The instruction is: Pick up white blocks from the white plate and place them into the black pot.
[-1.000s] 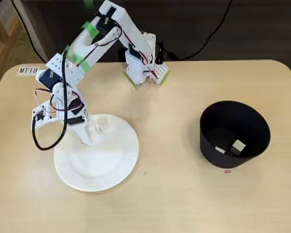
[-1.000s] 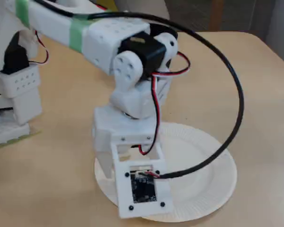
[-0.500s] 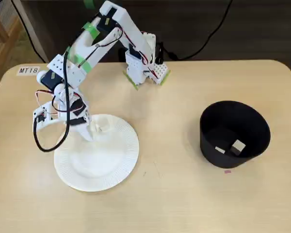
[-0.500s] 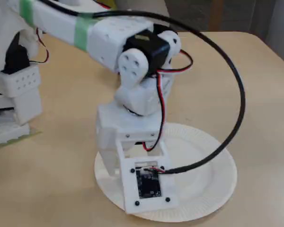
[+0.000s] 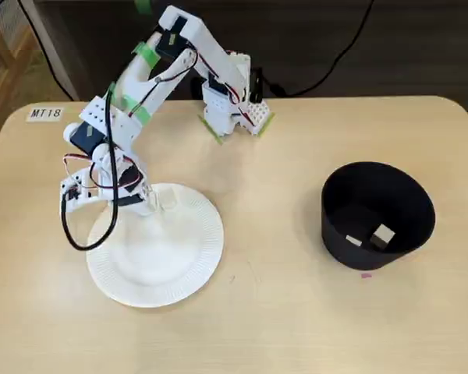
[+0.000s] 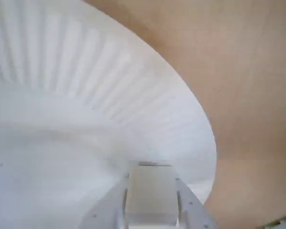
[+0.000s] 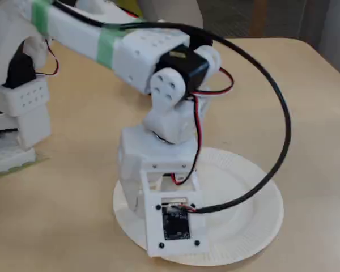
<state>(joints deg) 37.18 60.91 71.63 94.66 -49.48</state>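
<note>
Gripper (image 6: 151, 200) clamped on 1 pale beige block (image 6: 151, 193) above the ribbed white plate (image 6: 86, 71).

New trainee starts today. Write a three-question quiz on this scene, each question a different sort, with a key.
1. True or false: the black pot is empty.
2. In the wrist view, what sits between the fingers of the tool? A) a white block B) a cable C) nothing
3. Fill in: in the fixed view that shows the whole table, the tool is above the far rim of the ____.

Key
1. False: two white blocks lie on its floor.
2. A: a white block is gripped between them.
3. White plate.
</note>
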